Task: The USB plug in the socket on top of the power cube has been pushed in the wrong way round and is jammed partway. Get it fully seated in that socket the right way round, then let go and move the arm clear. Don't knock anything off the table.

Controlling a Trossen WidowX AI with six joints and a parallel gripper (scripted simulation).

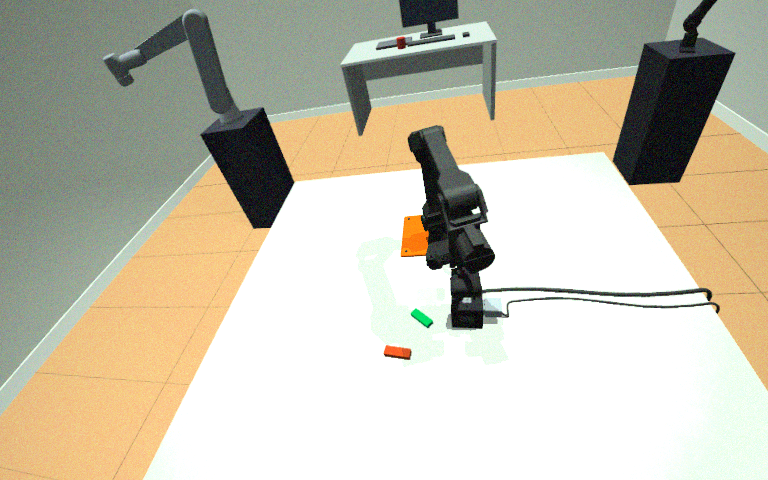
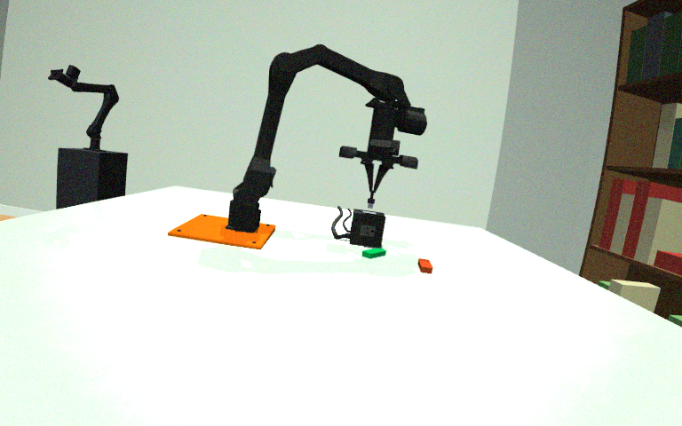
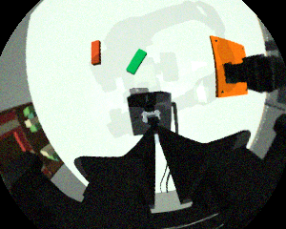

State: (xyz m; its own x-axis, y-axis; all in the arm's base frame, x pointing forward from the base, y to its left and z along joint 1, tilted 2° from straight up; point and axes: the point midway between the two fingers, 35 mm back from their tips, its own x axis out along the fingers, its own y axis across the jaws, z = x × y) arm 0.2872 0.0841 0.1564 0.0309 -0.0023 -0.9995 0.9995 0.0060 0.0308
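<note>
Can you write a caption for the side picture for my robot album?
Black arm's gripper pinches a small USB plug just above the power cube.

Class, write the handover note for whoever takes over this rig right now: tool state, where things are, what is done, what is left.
Tool: shut on the USB plug, pointing straight down.
Plug: out of the socket, held just above the power cube.
Green block and orange block lie on the table in front of the cube.
Done: plug pulled free.
Left: confirm orientation, seat it fully, release, move clear.

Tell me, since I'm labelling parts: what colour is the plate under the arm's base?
Orange base plate, clearest in the exterior view.
</note>
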